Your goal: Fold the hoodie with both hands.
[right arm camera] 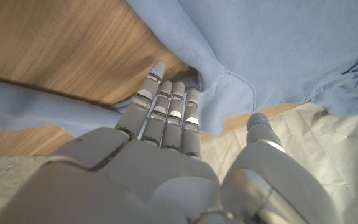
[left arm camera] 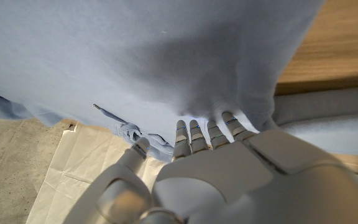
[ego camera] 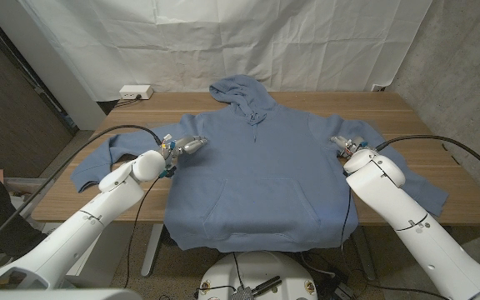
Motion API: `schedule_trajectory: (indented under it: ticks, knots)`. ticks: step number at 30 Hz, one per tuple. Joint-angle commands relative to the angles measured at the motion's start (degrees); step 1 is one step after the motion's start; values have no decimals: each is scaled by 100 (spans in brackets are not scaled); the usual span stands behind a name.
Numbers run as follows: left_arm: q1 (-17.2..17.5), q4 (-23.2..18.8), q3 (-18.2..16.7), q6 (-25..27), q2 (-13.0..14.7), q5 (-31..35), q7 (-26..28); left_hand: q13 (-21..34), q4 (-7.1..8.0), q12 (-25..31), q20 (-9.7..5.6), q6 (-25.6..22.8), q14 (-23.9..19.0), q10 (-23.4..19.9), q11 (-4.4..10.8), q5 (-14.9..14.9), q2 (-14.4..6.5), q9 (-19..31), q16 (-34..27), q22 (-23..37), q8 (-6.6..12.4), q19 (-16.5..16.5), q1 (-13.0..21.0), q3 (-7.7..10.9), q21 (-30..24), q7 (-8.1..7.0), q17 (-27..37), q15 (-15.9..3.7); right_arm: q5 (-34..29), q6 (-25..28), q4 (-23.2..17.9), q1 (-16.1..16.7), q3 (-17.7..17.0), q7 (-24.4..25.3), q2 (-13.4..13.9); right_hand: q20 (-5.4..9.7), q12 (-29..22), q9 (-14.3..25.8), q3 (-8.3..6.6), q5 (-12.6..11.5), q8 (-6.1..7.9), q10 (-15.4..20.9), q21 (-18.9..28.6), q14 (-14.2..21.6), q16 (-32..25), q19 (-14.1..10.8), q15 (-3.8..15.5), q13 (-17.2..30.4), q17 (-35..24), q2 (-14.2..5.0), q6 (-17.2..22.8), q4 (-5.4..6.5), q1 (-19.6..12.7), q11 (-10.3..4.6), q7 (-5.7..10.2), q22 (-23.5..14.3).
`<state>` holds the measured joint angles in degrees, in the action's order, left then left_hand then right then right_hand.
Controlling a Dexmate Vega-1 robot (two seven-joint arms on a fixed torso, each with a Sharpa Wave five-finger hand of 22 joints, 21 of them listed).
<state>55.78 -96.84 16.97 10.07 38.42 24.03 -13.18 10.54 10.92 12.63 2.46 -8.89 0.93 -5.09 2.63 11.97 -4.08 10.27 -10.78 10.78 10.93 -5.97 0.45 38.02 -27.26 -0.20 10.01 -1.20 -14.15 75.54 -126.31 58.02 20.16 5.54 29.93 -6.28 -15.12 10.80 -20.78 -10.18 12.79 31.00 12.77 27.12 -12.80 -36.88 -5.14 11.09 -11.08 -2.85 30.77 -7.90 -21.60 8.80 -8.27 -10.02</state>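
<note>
A blue hoodie point(ego camera: 257, 167) lies face up on the wooden table point(ego camera: 415, 125), hood point(ego camera: 240, 92) at the far side, sleeves spread out, hem hanging over the near edge. My left hand point(ego camera: 182, 147) is at the hoodie's left shoulder beside the sleeve point(ego camera: 98, 167). In the left wrist view its fingertips point(left arm camera: 191, 127) touch a fold of the hoodie point(left arm camera: 166, 56), thumb apart, nothing gripped. My right hand point(ego camera: 348, 148) is at the right shoulder. Its straight fingers point(right arm camera: 166, 106) reach the hoodie point(right arm camera: 278, 50) edge at the armpit, over bare table point(right arm camera: 61, 56), thumb apart.
A white power strip point(ego camera: 136, 92) sits at the table's far left corner. A white cloth backdrop point(ego camera: 265, 33) hangs behind the table. The right sleeve point(ego camera: 415, 179) runs toward the table's near right edge. Bare wood shows beyond both sleeves.
</note>
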Motion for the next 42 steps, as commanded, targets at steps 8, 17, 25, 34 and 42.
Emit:
schedule_trajectory:
  ticks: [8, 17, 25, 34, 42]
  knots:
    - [-163, -196, 270, 722, 100, 208, -653, 23, -4, 124, 42, -461, -467, -491, -7, 17, -456, 9, -104, 20, 102, 66, -56, -152, -16, 20, 1, -10, 258, -181, 214, -306, 90, -420, 249, 3, 54, 31, 54, 7, -48, -83, -42, -87, 51, 68, 15, 22, -25, -24, -59, 25, 34, 19, -9, -17]
    - [-375, -300, 609, 1149, 215, 557, -1183, 19, 13, 25, 61, -344, -347, -335, 22, 18, -409, 5, -27, 25, 20, 15, -91, -251, 14, 10, 7, -22, 243, -153, 144, -252, 50, -373, 268, 4, 51, 33, 83, 1, -58, -23, 19, 66, 0, -113, 20, 26, -36, -37, -24, 36, 49, 15, -5, -23]
    - [-479, -255, 710, 1196, 199, 701, -1293, 18, 23, 19, 61, -366, -356, -342, 21, 18, -391, 5, -27, 28, 23, 13, -106, -288, 17, 19, 10, -19, 261, -2, 231, -431, 201, -457, 326, 24, 18, 34, 95, -11, -50, 157, 122, 462, -144, -415, 8, 34, -79, -114, 110, 26, 10, 7, 6, -46]
    - [-453, -217, 624, 1118, 169, 650, -1233, 17, 34, -3, 63, -334, -329, -318, 28, 24, -386, 5, -13, 33, 2, 12, -121, -341, 20, 15, 14, -18, 290, 444, 515, -1104, 887, -758, 602, 179, -13, 36, -32, -59, -79, 405, 333, 1362, -566, -975, 383, 50, -293, -193, 277, -221, -603, -52, 22, -87]
    - [-462, -155, 573, 1035, 142, 592, -1187, 17, 40, -20, 59, -308, -308, -303, 16, 31, -399, 5, -4, 37, -13, 5, -126, -381, 26, 12, 16, -19, -195, 444, 706, -1307, 1199, -1106, 597, 362, -118, 48, -68, -106, -49, 764, 619, 1859, -920, -1493, 669, 81, -550, -59, 533, -266, -1297, -103, 75, -189]
